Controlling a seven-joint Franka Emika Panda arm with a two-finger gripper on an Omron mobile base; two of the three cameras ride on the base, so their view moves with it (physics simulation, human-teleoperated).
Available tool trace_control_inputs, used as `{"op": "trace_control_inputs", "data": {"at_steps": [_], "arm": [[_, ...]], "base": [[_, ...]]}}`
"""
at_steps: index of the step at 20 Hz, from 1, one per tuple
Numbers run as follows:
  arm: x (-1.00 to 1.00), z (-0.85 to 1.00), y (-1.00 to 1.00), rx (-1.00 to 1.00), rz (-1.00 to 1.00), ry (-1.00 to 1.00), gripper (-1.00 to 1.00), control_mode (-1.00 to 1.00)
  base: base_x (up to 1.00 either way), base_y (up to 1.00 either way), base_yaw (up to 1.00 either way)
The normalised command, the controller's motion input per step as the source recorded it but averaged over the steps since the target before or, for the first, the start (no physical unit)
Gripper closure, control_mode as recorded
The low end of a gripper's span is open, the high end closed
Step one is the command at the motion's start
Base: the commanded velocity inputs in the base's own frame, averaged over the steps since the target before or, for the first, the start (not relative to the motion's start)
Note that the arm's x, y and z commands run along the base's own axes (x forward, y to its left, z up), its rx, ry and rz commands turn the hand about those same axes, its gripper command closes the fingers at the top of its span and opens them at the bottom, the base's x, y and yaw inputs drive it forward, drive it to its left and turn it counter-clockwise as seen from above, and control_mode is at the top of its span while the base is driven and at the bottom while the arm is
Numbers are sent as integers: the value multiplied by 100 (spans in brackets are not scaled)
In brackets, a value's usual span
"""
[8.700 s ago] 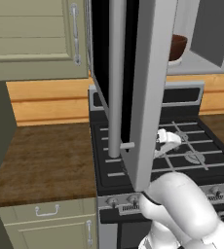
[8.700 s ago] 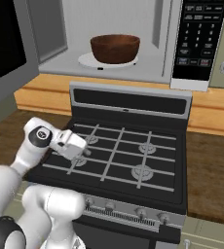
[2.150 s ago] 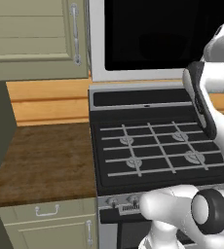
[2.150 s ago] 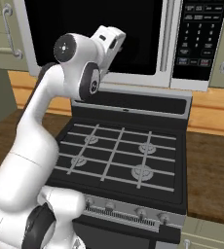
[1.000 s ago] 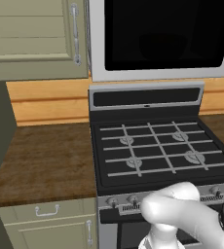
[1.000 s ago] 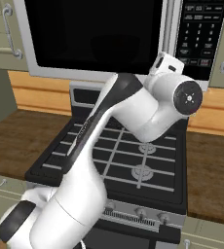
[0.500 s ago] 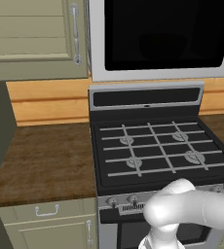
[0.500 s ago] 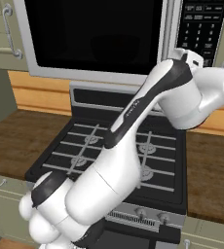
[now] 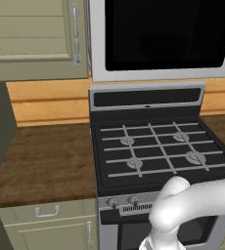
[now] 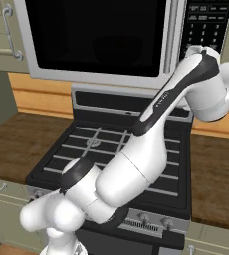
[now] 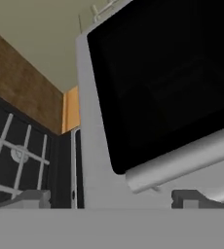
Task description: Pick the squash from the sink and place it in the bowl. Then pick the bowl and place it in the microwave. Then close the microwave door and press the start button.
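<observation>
My claw (image 11: 109, 197) shows in the hand view as 2 small grey finger tips (image 11: 33, 197) low in the picture, set well apart with nothing between them, so it stands open and holds nothing. Just past the tips runs the long grey bar handle (image 11: 182, 163) of the microwave door (image 11: 162, 78), whose black window lies flat in its silver frame, shut. In the right base view my arm (image 10: 151, 134) rises over the black stove (image 10: 106, 149) and bends up to the dark control panel (image 10: 206, 25) at the right of the microwave (image 10: 101, 40). The brown counter (image 9: 41, 161) lies left of the stove, under a pale cupboard (image 9: 31, 39). Behind the dark glass I cannot make out the bowl.
</observation>
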Motion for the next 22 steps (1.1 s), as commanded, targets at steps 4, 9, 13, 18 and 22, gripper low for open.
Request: {"op": "trace_control_inputs", "data": {"at_steps": [4, 9, 13, 18, 22], "arm": [[33, -6, -28, 0, 3, 0, -100, -100], [58, -1, -16, 0, 1, 0, -100, -100], [41, -6, -13, 0, 0, 0, -100, -100], [18, -12, -5, 0, 0, 0, -100, -100], [-44, -26, 29, 0, 0, 0, -100, -100]], "base": [[0, 0, 0], [0, 0, 0], [0, 0, 0], [0, 0, 0], [0, 0, 0]]}}
